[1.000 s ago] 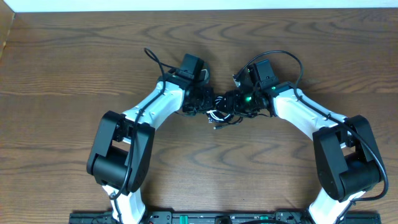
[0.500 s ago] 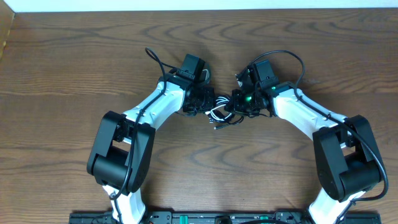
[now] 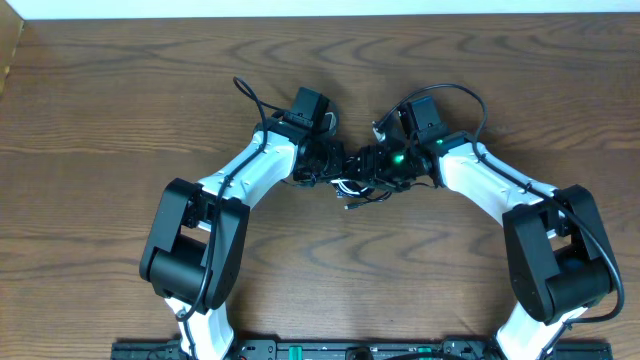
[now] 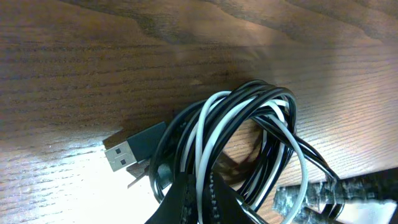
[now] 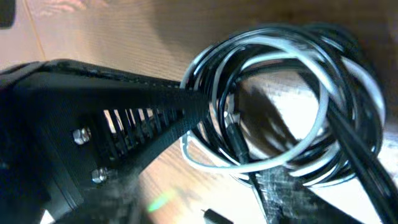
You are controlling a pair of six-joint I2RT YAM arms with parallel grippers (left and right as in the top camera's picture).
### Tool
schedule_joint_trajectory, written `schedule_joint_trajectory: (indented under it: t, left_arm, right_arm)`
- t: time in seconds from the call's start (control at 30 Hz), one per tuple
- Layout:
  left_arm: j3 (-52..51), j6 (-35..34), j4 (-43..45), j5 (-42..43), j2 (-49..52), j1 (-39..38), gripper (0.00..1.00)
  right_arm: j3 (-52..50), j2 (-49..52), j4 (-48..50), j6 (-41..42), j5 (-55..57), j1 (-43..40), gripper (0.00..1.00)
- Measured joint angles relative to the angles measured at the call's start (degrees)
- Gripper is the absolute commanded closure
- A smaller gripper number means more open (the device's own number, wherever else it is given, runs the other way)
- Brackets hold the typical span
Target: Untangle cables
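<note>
The cables (image 3: 352,183) are a small tangled coil of thin black and white cords between my two grippers at the table's middle. In the left wrist view the coil (image 4: 249,134) lies on the wood with a black USB plug (image 4: 127,149) sticking out to the left. My left gripper (image 4: 202,199) is shut on black and white strands at the coil's near side. In the right wrist view the coil (image 5: 280,106) fills the right side of the frame. My right gripper (image 5: 273,186) is half open over strands at the coil's lower edge. The left gripper's black finger (image 5: 149,112) reaches into the coil from the left.
Thicker black cords run from the wrists: one curls off up-left (image 3: 245,92), one loops over the right wrist (image 3: 470,95). Brown wood table (image 3: 320,280) all around. The table's far edge (image 3: 320,14) meets a white wall.
The right gripper has moved only slightly and is still beside the left gripper. The coil is still bunched between them.
</note>
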Motion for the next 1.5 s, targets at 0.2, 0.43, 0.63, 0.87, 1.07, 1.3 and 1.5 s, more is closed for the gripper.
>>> schedule_joint_trajectory:
  t: [0.2,0.43,0.63,0.87,1.07,1.3,1.5]
  left_arm:
    - [0.00,0.00,0.00,0.00,0.00,0.00,0.92]
    - [0.00,0.00,0.07,0.00,0.00,0.00,0.92]
    - [0.00,0.00,-0.42,0.00,0.00,0.00,0.92]
    - [0.00,1.90,-2.16,0.00,0.00,0.00,0.92]
    - [0.00,7.06,-5.68,0.00,0.00,0.00,0.92]
    - [0.00,11.61,-7.61,0.07,0.00,0.00,0.92]
    - [0.00,12.46,-7.50,5.05,0.00,0.07,0.92]
  right_arm:
    - [0.00,0.00,-2.45,5.49,2.45,0.00,0.64]
    - [0.00,0.00,-3.78,22.03,5.38,0.22,0.62]
    - [0.00,0.00,-2.38,33.59,9.20,1.79,0.86]
    - [-0.02,0.00,-1.99,35.28,12.52,2.05,0.99]
    - [-0.04,0.00,1.33,29.77,12.63,0.63,0.99]
    - [-0.04,0.00,5.95,21.68,8.20,-1.92,0.99]
    - [-0.04,0.00,5.99,18.84,7.93,-2.97,0.99]
